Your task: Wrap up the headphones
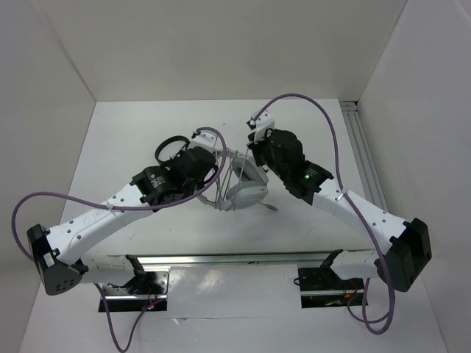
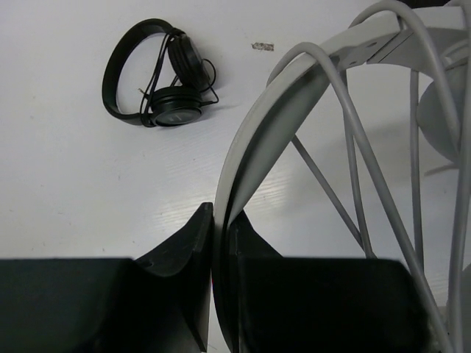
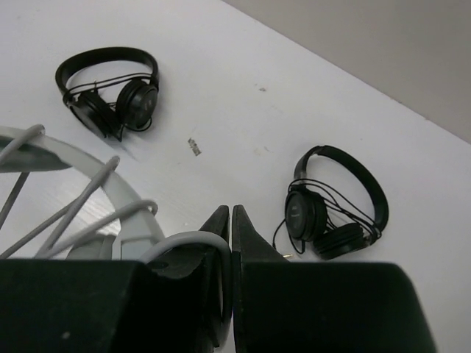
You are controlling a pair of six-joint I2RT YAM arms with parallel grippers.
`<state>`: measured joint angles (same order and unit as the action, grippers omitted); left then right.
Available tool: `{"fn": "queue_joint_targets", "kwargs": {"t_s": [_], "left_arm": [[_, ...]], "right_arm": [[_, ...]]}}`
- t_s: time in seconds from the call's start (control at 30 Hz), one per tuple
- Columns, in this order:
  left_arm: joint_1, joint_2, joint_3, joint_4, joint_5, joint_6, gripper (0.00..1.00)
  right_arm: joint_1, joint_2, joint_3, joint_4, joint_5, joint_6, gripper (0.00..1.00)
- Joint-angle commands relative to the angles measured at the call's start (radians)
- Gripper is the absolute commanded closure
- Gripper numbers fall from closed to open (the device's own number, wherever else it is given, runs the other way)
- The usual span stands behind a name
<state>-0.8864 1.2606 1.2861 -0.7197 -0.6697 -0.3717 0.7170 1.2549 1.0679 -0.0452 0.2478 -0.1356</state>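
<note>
one white headphones (image 1: 246, 195) between two grippers: left gripper (image 2: 221, 217) clamped on its headband (image 2: 257, 140), right gripper (image 3: 230, 217) pinching its cable (image 3: 191, 241). two black headphones (image 3: 136, 103) (image 3: 305, 213) lie nearby.

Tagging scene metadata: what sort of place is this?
Probably a robotics lab test cell: plain white walls box in the table, the left arm and right arm mount by a metal rail, black headphones lie as props.
</note>
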Motion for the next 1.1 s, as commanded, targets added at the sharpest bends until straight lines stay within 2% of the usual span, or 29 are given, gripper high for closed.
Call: {"fn": "queue_joint_targets", "kwargs": {"t_s": [0.0,0.13,0.27,0.33,0.37,0.47,0.57,0.7,0.8,0.9,1.07], "left_arm": [[-0.095,-0.075,-0.014,-0.052,0.255,0.145,1.0],[-0.15,-0.133,-0.005,-0.063,0.352,0.168,1.0],[-0.151,-0.194,0.031,-0.073,0.456,0.206,1.0],[-0.151,-0.204,0.057,-0.073,0.456,0.206,1.0],[-0.151,-0.214,0.067,-0.087,0.47,0.217,1.0],[-0.151,-0.214,0.111,-0.098,0.456,0.217,1.0],[-0.151,-0.225,0.169,-0.098,0.421,0.2,1.0],[-0.151,-0.244,0.249,-0.084,0.43,0.179,1.0],[-0.151,-0.244,0.323,-0.084,0.394,0.156,1.0],[-0.151,-0.253,0.378,-0.093,0.348,0.129,1.0],[-0.151,-0.273,0.435,-0.075,0.202,0.065,1.0]], "right_arm": [[-0.103,0.049,0.087,0.16,0.001,0.042,0.9],[-0.174,0.092,0.118,0.171,-0.129,0.066,0.96],[-0.212,0.11,0.118,0.183,-0.368,0.087,0.99],[-0.212,0.121,0.118,0.192,-0.448,0.087,0.99],[-0.212,0.121,0.118,0.192,-0.538,0.087,0.99],[-0.212,0.149,0.118,0.192,-0.596,0.087,0.99],[-0.203,0.17,0.064,0.263,-0.643,0.112,0.99],[-0.183,0.234,0.027,0.395,-0.833,0.221,0.9],[-0.139,0.328,0.063,0.445,-0.867,0.267,0.85],[-0.091,0.412,0.073,0.555,-0.878,0.327,0.74],[-0.079,0.532,0.047,0.721,-0.898,0.425,0.72]]}}
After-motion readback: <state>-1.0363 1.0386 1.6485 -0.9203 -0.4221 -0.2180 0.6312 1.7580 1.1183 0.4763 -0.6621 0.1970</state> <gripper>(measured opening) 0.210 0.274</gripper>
